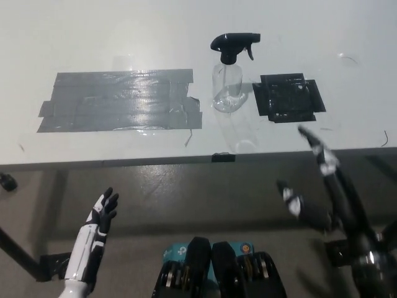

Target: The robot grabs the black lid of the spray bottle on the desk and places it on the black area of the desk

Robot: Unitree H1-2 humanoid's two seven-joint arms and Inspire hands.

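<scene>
A clear spray bottle (pixel 227 87) stands upright on the white desk (pixel 124 37), with its black trigger lid (pixel 232 45) on top. Just right of it lies a small black taped patch (pixel 289 97). My black right hand (pixel 316 180) hovers open at the desk's front edge, fingers spread, well short of the bottle. My white left hand (pixel 99 220) rests low at the lower left, open and holding nothing.
A large grey taped patch (pixel 121 100) covers the desk left of the bottle. The desk's front edge (pixel 186 160) runs across the middle of the picture, with a small black piece (pixel 223 157) on it. Floor shows below.
</scene>
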